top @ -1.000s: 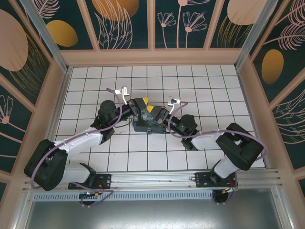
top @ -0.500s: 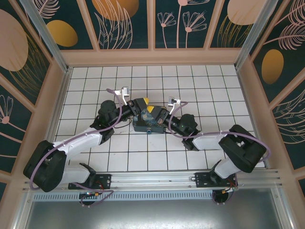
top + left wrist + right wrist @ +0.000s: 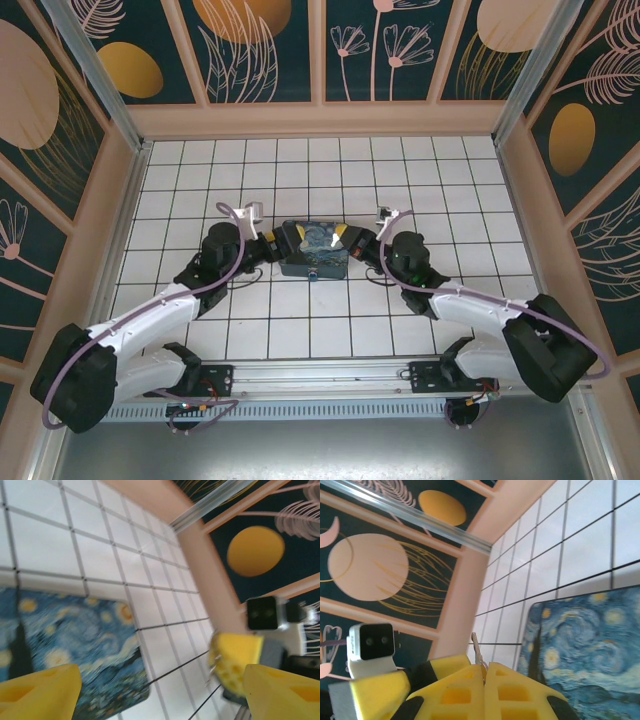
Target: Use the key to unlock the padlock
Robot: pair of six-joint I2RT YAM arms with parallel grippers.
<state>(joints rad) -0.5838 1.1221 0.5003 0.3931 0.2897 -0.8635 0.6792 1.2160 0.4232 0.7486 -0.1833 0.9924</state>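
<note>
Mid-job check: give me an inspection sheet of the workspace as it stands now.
Surface: white tiled table.
Job's things: key sticks out of the right gripper; padlock too small to pick out.
Clutter: starry-night box between the grippers; otherwise nothing seen.
Grippers: left gripper open beside the box; right shut on the key.
Cables: purple cables follow both arms.
Surroundings: painted wall panels; metal rail at the near edge.

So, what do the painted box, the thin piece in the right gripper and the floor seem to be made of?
The box: smooth printed top; tin or plastic, unclear. The key in the right gripper: thin, silvery, probably metal. The floor: white squares with dark lines, perhaps tiles or a printed sheet.
</note>
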